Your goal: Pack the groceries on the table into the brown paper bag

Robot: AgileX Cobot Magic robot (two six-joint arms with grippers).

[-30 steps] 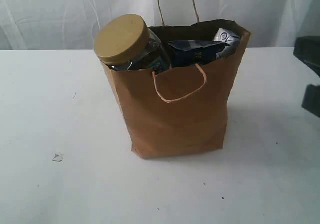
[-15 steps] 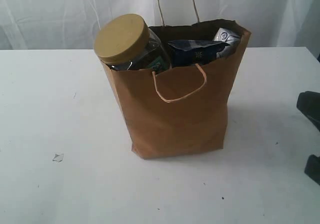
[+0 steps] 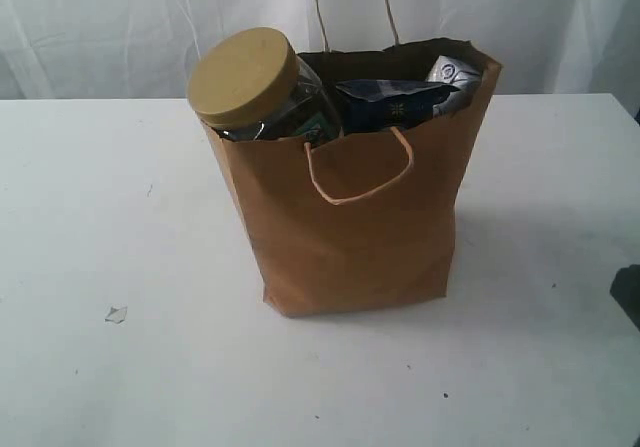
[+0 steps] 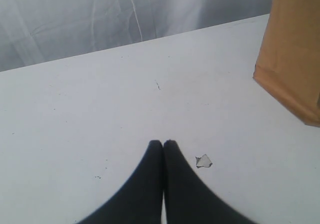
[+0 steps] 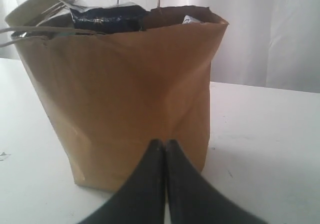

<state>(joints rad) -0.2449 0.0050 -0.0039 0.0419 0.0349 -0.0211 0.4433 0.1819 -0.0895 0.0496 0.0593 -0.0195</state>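
Observation:
The brown paper bag [image 3: 355,217] stands upright in the middle of the white table [image 3: 120,217]. A tan-lidded clear jar [image 3: 245,79] pokes out of its left side, a dark blue packet [image 3: 385,102] and a small white-blue packet [image 3: 450,72] show at the top. In the right wrist view the bag [image 5: 125,98] fills the frame beyond my right gripper [image 5: 164,143], which is shut and empty. My left gripper [image 4: 163,144] is shut and empty over bare table, away from the bag's corner [image 4: 292,58]. Only a dark edge of the right arm [image 3: 630,302] shows in the exterior view.
A tiny white scrap [image 3: 116,314] lies on the table left of the bag, close to the left gripper's tips [image 4: 203,160]. A white curtain [image 3: 100,27] hangs behind the table.
The right arm has drawn back down and right, nearly out of the exterior view. The bag and its contents have not moved.

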